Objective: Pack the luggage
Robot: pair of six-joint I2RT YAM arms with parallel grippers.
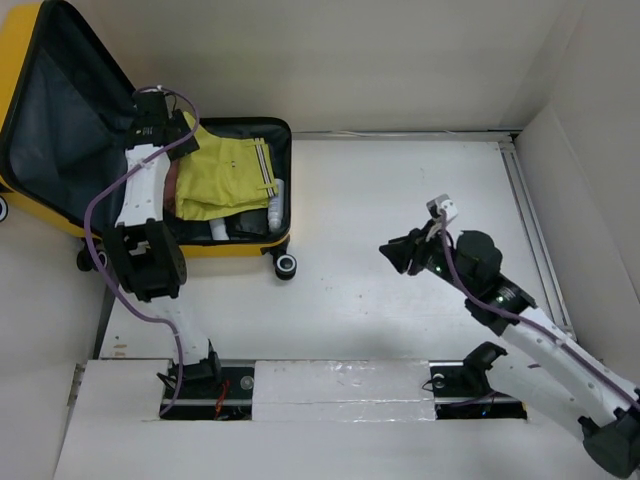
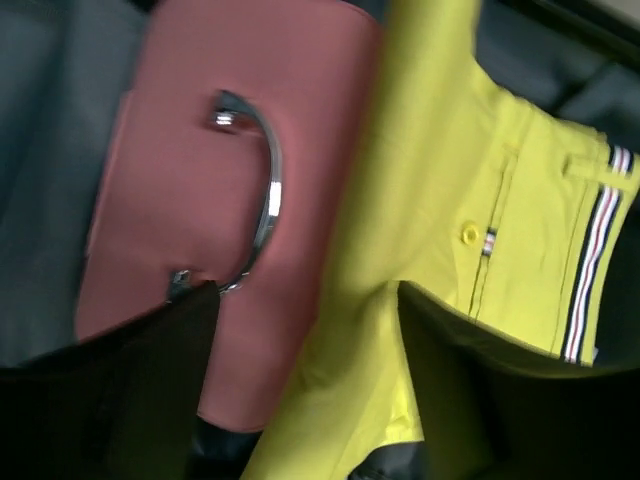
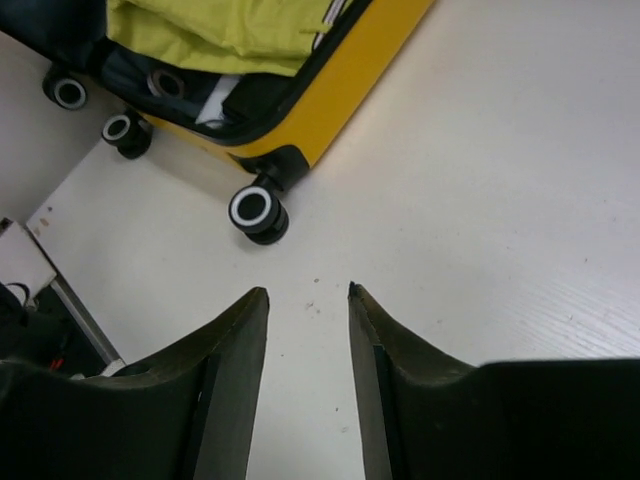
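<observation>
We see the luggage (image 1: 22,70) lying open at the far left corner of the desk (image 3: 480,200), its yellow lid tipped back to the left with the dark lining showing; the lower half holds a folded yellow-green garment (image 1: 235,170) with a striped waistband, and a white tube-like item (image 1: 275,208) lies at the garment's right edge. The left arm reaches over the open case; in its wrist view the left pincer (image 2: 308,288) hangs just above the contents with its two dark fingers well apart, a fold of the yellow-green cloth lying between them, and we cannot tell whether either finger touches it. Beside the garment sits a dusty-pink case (image 2: 170,150) with a curved metal handle (image 2: 265,190) on top. The right pincer (image 3: 307,290) hovers over bare desk, well apart from the luggage, its fingers parted and holding nothing; from its wrist view we see the luggage's near corner and a black wheel (image 3: 252,210) with a white ring resting on the desk.
</observation>
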